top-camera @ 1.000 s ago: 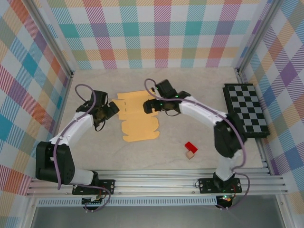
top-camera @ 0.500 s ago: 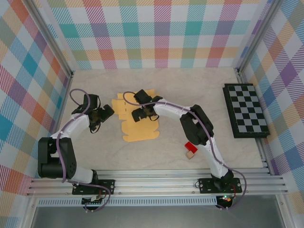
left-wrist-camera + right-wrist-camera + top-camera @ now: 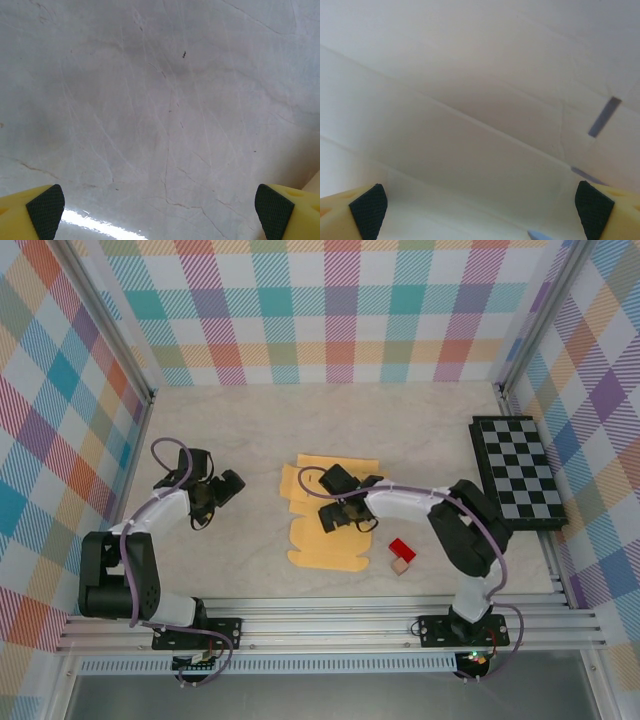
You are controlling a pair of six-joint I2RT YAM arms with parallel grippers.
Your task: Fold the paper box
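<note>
Pale orange-yellow paper box (image 3: 322, 552), flat and unfolded, lying near the middle of the bench (image 3: 230, 425), flaps and notches spread out. Right end effector (image 3: 345, 516) low over the middle of the sheet, fingers (image 3: 367, 205) spread wide, grasping nothing; from its wrist camera, pale card with creases and slits close beneath. Left end effector (image 3: 222, 488) well to the left of the sheet, over bare bench, likewise spread wide and empty. Small red block (image 3: 401, 548) with a tan cube (image 3: 400, 566) just right of the sheet's near corner.

Likely trouble from here:
- Pressing on thin card with no second hold, so sliding or spinning the whole sheet instead of creasing it.
- Dragging rightward, risking a bump into the red block.
- Pinching away from a scored line, leaving a crooked crease or a torn flap.
- Closing on flat card and slipping off without lifting an edge.
</note>
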